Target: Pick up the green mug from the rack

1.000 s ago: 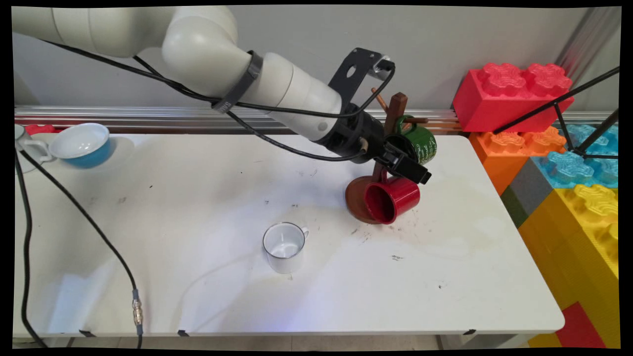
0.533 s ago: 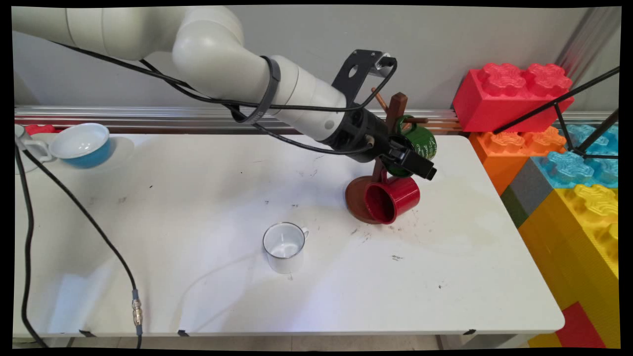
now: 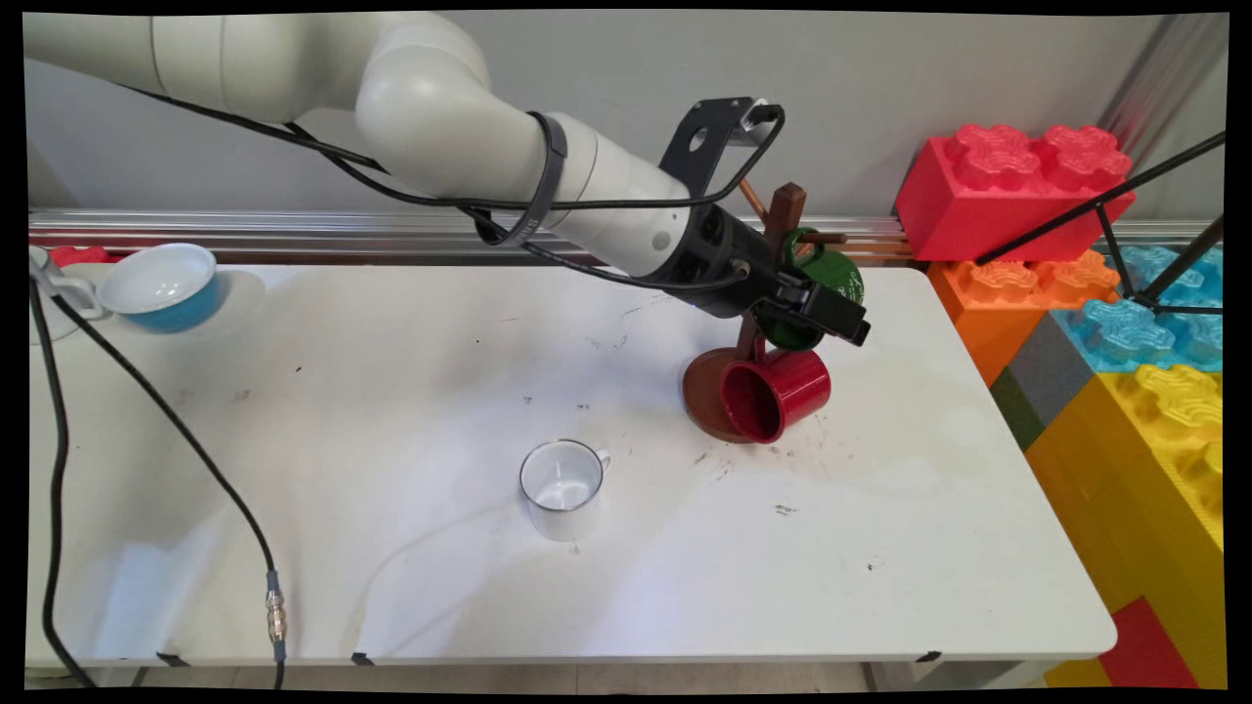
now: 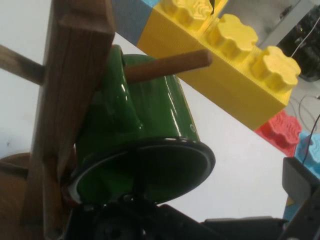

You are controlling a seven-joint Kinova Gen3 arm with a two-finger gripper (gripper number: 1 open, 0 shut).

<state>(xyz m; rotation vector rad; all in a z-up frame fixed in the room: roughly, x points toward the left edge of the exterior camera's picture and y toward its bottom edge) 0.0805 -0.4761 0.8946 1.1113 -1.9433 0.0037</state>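
A dark green mug (image 3: pixel 839 279) hangs by its handle on a peg of the brown wooden mug tree (image 3: pixel 785 210). In the hand view the green mug (image 4: pixel 150 125) fills the middle, its mouth facing the camera, beside the tree's post (image 4: pixel 70 100). My gripper (image 3: pixel 831 318) is up against the mug's rim and looks open. One finger (image 4: pixel 299 185) stands well off to the mug's side; the other is hidden. A red mug (image 3: pixel 778 391) hangs lower on the tree, just under the gripper, over the round base (image 3: pixel 702 391).
A white mug (image 3: pixel 562 487) stands upright mid-table, nearer the front. A blue bowl (image 3: pixel 161 284) and a white cup (image 3: pixel 49 293) sit at the far left. Big toy blocks, red (image 3: pixel 1012 181) and yellow (image 3: pixel 1164 440), line the right edge, with black tripod legs (image 3: pixel 1125 215).
The hand has shifted a little to the right, closer against the green mug. The mugs and the tree have stayed put.
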